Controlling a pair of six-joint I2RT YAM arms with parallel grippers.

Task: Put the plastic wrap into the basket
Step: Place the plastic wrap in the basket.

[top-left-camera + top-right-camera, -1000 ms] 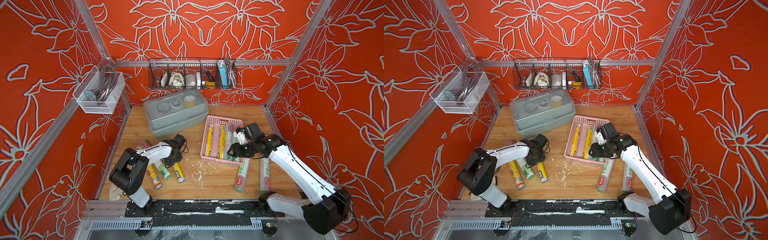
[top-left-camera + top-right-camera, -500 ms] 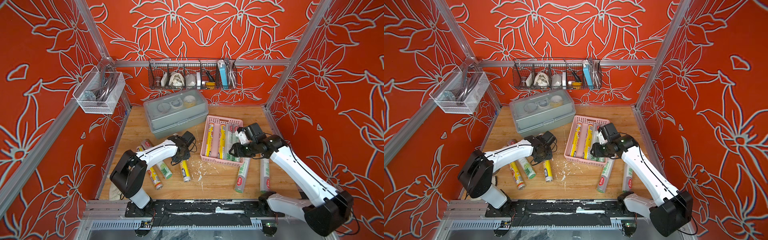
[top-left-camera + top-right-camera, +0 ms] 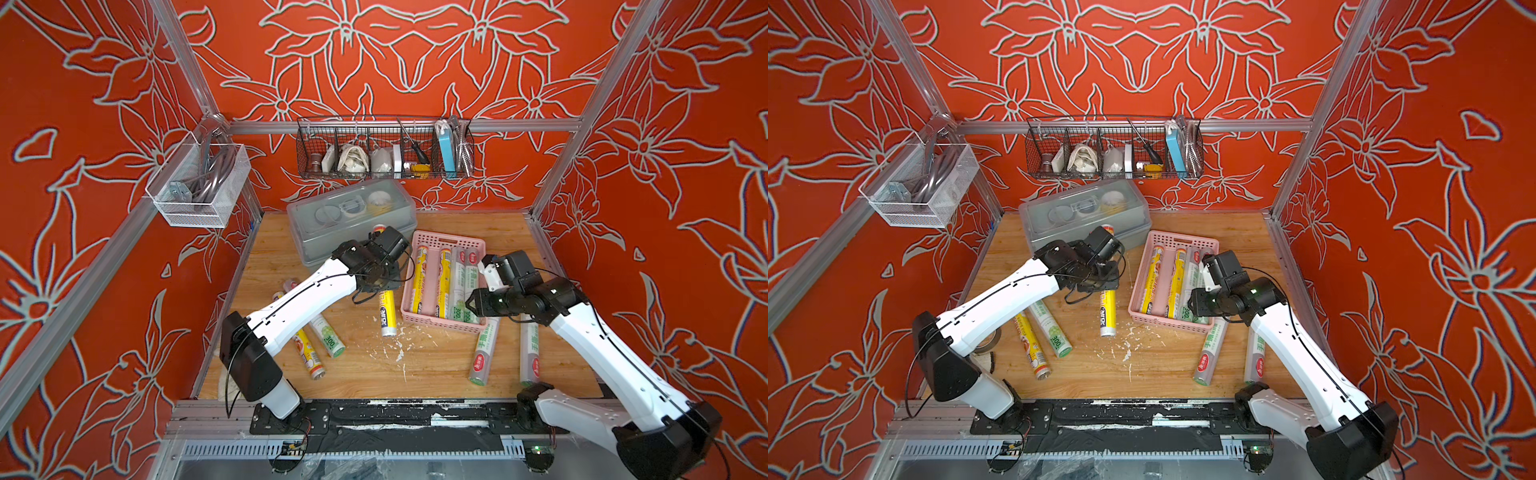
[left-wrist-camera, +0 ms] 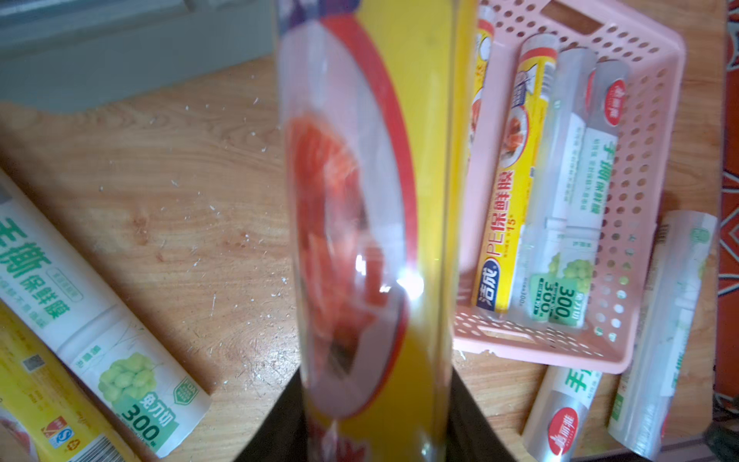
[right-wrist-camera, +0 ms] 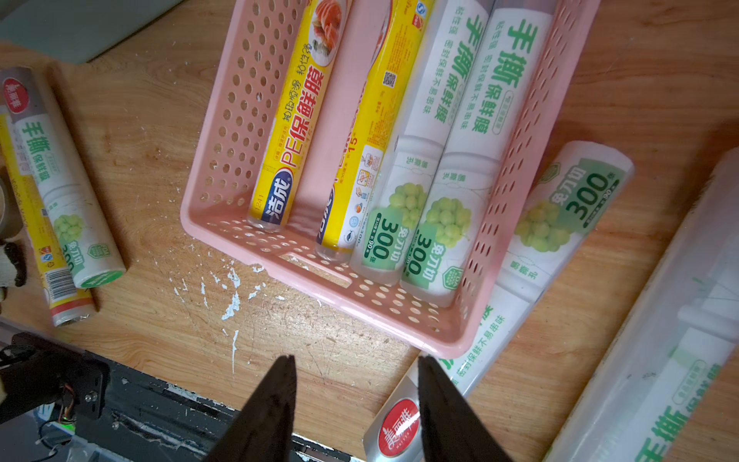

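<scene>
Right wrist: perf. pink plastic basket (image 5: 230, 132)

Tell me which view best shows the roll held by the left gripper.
A top view: the yellow roll shows both ends, beside the pink basket. The left wrist view has it close but blurred, cropped, in the left gripper. The right wrist view misses it.

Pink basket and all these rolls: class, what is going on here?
Two robot arms are filling the pink basket, which holds four plastic wrap rolls. The left gripper is shut on a yellow roll beside the basket. The right gripper is open and empty by the basket's near edge. Four other rolls lie on the table.
</scene>
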